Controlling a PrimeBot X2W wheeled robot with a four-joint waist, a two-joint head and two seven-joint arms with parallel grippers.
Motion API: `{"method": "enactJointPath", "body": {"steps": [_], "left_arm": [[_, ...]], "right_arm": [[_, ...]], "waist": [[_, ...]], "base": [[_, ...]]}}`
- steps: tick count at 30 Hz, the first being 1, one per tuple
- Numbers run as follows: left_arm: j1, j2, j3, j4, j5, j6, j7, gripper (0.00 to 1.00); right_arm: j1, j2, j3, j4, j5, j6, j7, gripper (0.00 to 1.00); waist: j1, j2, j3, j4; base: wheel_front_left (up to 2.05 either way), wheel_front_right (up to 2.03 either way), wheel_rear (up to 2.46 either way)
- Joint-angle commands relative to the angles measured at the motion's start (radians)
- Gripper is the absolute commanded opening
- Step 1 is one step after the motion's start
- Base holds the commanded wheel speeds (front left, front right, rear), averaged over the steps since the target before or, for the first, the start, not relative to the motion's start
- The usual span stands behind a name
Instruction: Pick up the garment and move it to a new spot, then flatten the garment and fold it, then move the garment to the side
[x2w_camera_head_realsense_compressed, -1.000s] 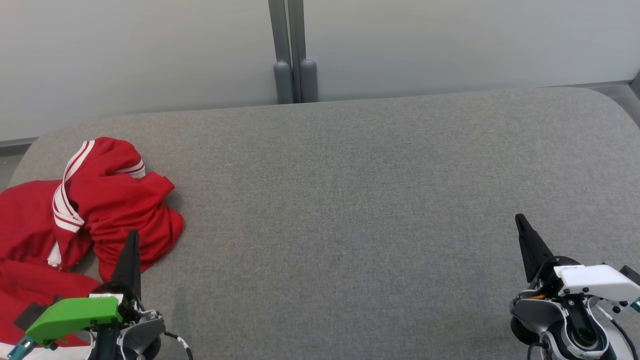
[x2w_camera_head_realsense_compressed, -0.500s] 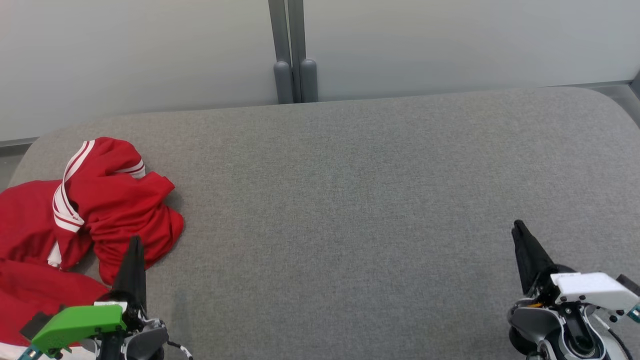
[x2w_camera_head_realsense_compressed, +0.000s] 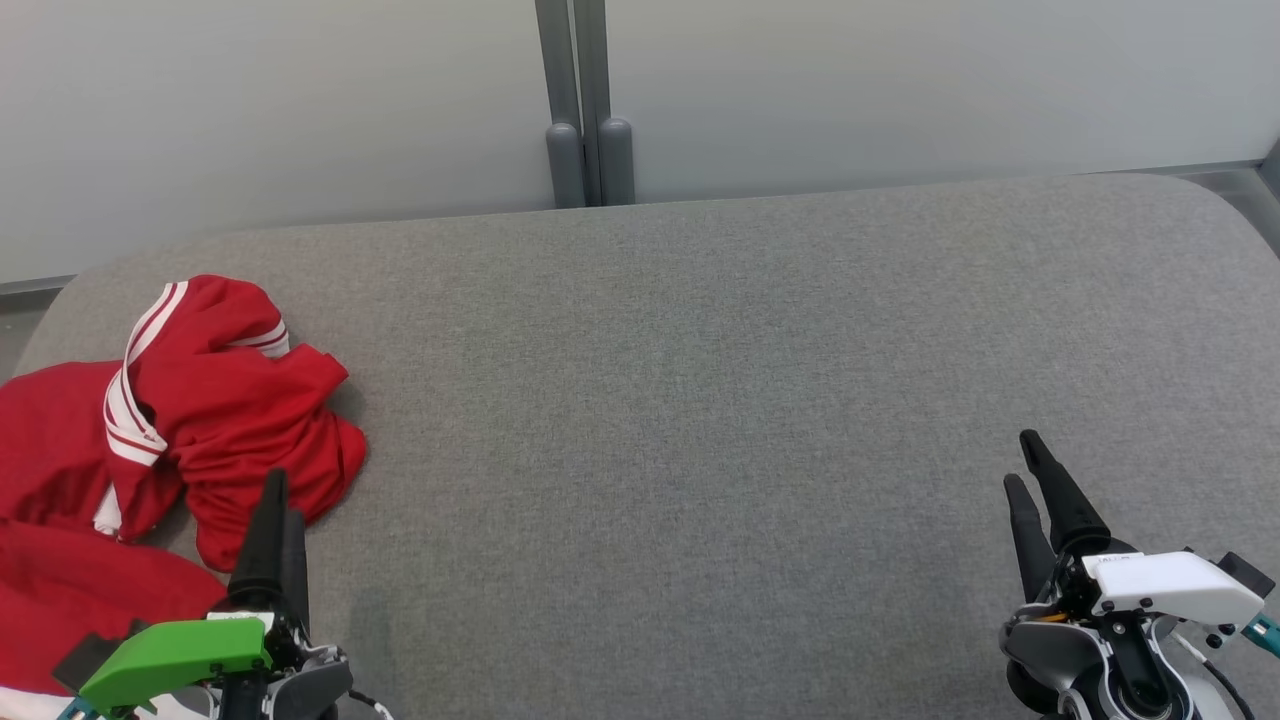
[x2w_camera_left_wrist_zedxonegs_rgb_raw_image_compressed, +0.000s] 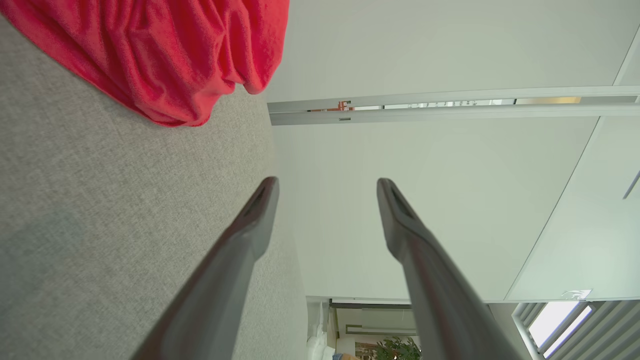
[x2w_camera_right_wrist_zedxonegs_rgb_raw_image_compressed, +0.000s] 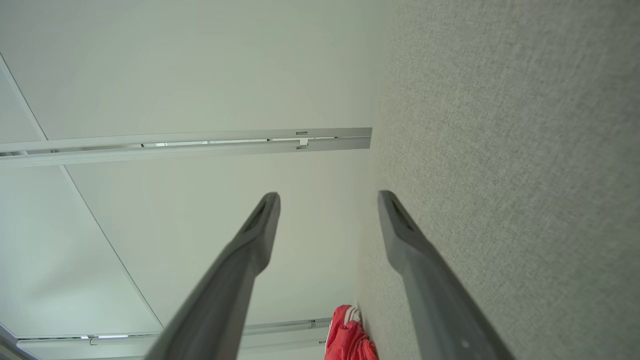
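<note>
A crumpled red garment (x2w_camera_head_realsense_compressed: 200, 420) with white stripes lies at the far left of the grey padded table (x2w_camera_head_realsense_compressed: 700, 400), partly running off the head view's left edge. It also shows in the left wrist view as the garment (x2w_camera_left_wrist_zedxonegs_rgb_raw_image_compressed: 165, 55) and, small and far off, in the right wrist view as the garment (x2w_camera_right_wrist_zedxonegs_rgb_raw_image_compressed: 350, 340). My left gripper (x2w_camera_head_realsense_compressed: 280, 495) stands at the lower left, just in front of the cloth's near edge, open and holding nothing (x2w_camera_left_wrist_zedxonegs_rgb_raw_image_compressed: 327, 187). At the lower right my right gripper (x2w_camera_head_realsense_compressed: 1030, 465) is open and empty (x2w_camera_right_wrist_zedxonegs_rgb_raw_image_compressed: 327, 200), far from the garment.
A pale wall with a grey vertical post (x2w_camera_head_realsense_compressed: 585, 110) runs behind the table's far edge. The table's rounded corners show at the far left and far right.
Both grippers have gone from shut to open. Both have shifted slightly, the left one to the right and the right one to the left. The garment has not moved.
</note>
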Motion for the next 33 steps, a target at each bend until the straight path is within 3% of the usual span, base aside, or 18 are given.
{"method": "enactJointPath", "body": {"steps": [1, 14, 22, 33], "left_arm": [[-0.02, 0.005, -0.004, -0.029, 0.021, -0.001, -0.013, 1.0], [-0.017, 0.006, -0.031, -0.076, 0.123, -0.002, -0.067, 1.0], [-0.018, 0.007, -0.046, -0.09, 0.28, -0.002, -0.097, 1.0], [-0.019, 0.008, -0.062, -0.118, 0.532, 0.007, -0.135, 1.0]], "right_arm": [[-0.013, -0.008, 0.011, -0.031, -0.015, 0.0, -0.013, 1.0], [-0.02, -0.043, 0.072, -0.079, -0.116, 0.0, -0.079, 1.0], [-0.028, -0.06, 0.11, -0.103, -0.215, 0.0, -0.11, 1.0], [-0.041, -0.092, 0.164, -0.112, -0.437, 0.0, -0.148, 1.0]], "waist": [[0.0, 0.0, 0.0, 0.0], [0.0, 0.0, -0.001, -0.004], [0.0, 0.0, 0.001, -0.005], [0.0, 0.0, -0.001, -0.013]], "base": [[0.0, 0.0, 0.0], [0.0, 0.0, 0.0], [0.0, 0.0, 0.0], [0.0, 0.0, 0.0]]}}
